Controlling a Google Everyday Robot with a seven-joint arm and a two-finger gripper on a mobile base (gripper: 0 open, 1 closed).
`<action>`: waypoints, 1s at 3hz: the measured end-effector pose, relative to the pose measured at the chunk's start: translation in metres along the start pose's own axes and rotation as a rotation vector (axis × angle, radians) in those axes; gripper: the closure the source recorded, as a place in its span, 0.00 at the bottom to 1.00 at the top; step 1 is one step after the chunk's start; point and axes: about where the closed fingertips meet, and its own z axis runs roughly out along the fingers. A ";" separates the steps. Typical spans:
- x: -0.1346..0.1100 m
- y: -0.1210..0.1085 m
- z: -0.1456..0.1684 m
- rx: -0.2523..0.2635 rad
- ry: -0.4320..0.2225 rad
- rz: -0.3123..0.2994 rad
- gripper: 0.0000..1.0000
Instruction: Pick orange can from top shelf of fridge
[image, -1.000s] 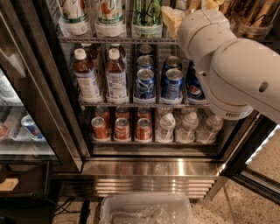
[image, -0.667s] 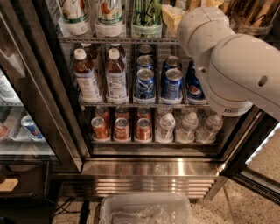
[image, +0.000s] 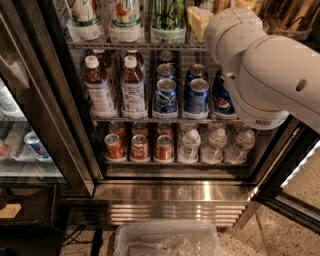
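Observation:
The fridge (image: 75, 150) stands open in front of me. Its top shelf (image: 125, 45), a wire rack, holds two white tall cans (image: 125, 15) and a green-patterned tall can (image: 169, 15). My white arm (image: 260, 65) reaches up into the shelf's right end. My gripper (image: 198, 20) is at the top edge, right of the green can, and only a pale yellow part of it shows past the arm. Orange cans show past the arm; the arm covers part of that end of the shelf.
The middle rack holds brown bottles (image: 97, 85) and short blue cans (image: 166, 95). The lower rack holds red cans (image: 139, 146) and water bottles (image: 217, 142). Below are a steel grille base (image: 170, 212) and a clear plastic bin (image: 167, 240). Another cooler (image: 20, 150) stands at the left.

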 end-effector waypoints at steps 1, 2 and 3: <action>0.004 -0.002 0.002 0.002 0.012 -0.002 0.50; 0.006 -0.002 0.003 -0.003 0.020 0.001 0.73; 0.006 -0.002 0.003 -0.003 0.020 0.001 0.96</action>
